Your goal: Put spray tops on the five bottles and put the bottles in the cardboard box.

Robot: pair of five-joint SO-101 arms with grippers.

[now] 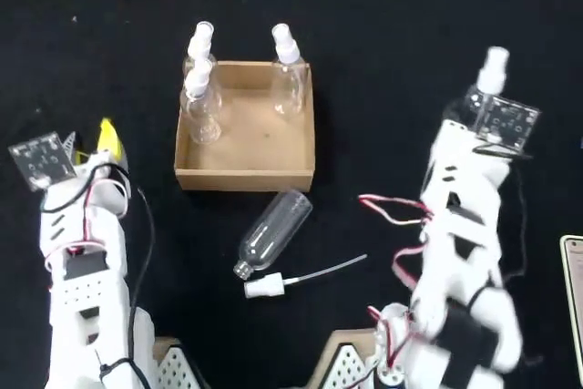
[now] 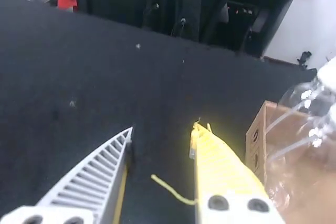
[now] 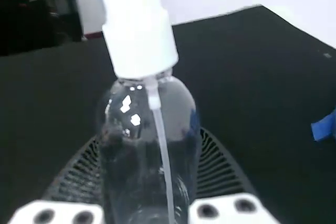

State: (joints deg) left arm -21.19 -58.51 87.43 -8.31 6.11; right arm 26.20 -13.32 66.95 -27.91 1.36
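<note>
clear thin plastic: the bottle [image 3: 142, 124] looks light, slick, easily squashed. right claw [image 3: 149, 150] clasps its belly, a sound hold; left claw [image 2: 163, 128] gapes empty.

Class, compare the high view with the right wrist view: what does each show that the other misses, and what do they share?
High view adds: cardboard box holding three capped bottles, an uncapped bottle lying before it, a loose spray top, the open left end effector. Right wrist view adds: the dip tube inside the held bottle. Shared: that capped bottle, gripped by the right end effector.
</note>
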